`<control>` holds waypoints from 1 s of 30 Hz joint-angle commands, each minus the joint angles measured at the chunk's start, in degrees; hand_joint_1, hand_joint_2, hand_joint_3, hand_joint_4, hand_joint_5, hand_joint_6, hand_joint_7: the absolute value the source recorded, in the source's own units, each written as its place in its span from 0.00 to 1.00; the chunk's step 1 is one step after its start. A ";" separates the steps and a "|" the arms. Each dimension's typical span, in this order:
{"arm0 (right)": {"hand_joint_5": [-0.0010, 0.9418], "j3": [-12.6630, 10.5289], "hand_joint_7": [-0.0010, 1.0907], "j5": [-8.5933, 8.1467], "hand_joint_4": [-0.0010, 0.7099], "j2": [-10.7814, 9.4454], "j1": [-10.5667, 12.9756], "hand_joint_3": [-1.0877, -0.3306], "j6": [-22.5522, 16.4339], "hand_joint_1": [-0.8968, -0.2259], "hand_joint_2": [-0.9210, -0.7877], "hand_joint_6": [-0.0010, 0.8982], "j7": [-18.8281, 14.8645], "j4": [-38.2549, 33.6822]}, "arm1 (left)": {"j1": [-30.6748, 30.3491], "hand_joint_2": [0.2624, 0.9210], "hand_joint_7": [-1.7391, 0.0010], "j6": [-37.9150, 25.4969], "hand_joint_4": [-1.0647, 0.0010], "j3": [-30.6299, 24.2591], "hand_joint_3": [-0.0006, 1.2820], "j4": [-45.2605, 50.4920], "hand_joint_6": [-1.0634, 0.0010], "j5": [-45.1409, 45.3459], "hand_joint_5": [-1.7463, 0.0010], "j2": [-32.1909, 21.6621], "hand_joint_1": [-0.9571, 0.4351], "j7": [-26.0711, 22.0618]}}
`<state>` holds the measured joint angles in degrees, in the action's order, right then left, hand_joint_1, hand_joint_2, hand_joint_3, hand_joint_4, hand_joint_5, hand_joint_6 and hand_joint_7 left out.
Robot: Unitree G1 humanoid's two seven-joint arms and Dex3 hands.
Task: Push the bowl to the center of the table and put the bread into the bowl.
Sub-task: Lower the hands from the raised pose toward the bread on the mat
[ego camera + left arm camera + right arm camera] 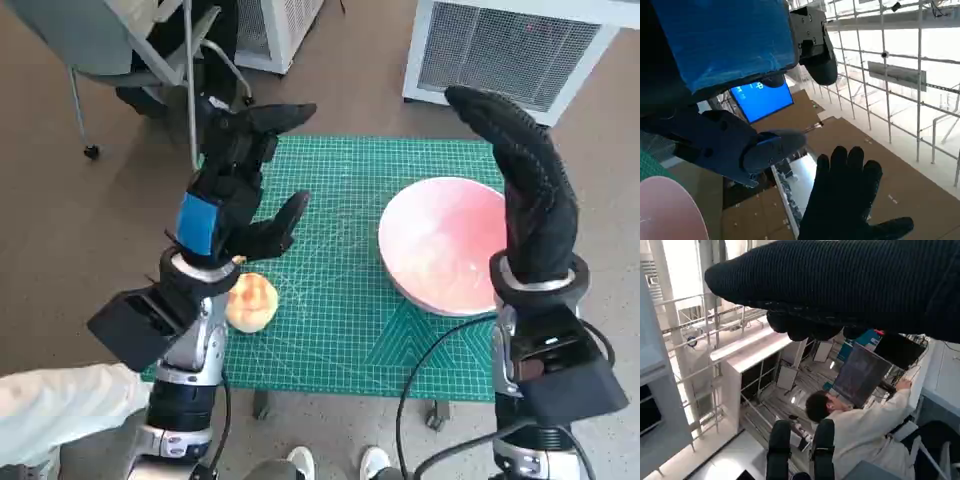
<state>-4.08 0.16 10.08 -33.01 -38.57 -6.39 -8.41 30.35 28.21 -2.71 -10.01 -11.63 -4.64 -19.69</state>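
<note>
At the right of your frame the round, smooth pink bowl (pixel 445 245) lies behind the knitted right hand (pixel 530 195), raised with fingers together, holding nothing; the taped left hand (pixel 235 190) spreads above the lumpy bread (pixel 250 302).

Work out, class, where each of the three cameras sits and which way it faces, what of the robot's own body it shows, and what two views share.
Head view: sits on the head, looks steeply down at the green cutting mat; shows both forearms, the blue-taped black left hand, the black knitted right hand.
Left wrist view: sits behind the left hand, faces out into the room; the right hand also shows.
Right wrist view: sits behind the right hand, faces a seated person.
Shared: the round pink bowl appears in head and left wrist views.
</note>
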 commanded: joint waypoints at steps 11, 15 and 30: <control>0.01 0.04 0.65 0.13 0.41 -0.37 1.55 0.45 -0.53 0.50 0.00 0.01 0.37 -1.33 | 0.28 0.70 0.38 0.02 1.00 -0.38 0.55 -0.05 1.00 -0.78 0.50 -0.24 0.45 -0.28; 0.01 -0.04 0.66 0.08 0.41 -0.34 1.58 0.45 -0.76 0.49 0.00 0.00 0.39 -1.61 | 0.26 0.70 0.38 -0.03 1.00 -0.33 0.55 0.06 1.00 -0.70 0.50 -0.23 0.45 -0.22; 0.01 -6.91 0.64 -5.42 0.41 5.47 3.99 0.46 -4.84 0.50 0.00 0.02 -1.55 -7.59 | -0.19 0.70 0.39 0.18 1.00 -0.17 0.55 0.41 1.00 -0.49 0.50 -0.20 0.46 -0.19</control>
<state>-8.36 -3.16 13.44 -31.42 -42.33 -7.30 -12.95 30.34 28.19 -2.85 -10.00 -11.90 -4.59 -19.76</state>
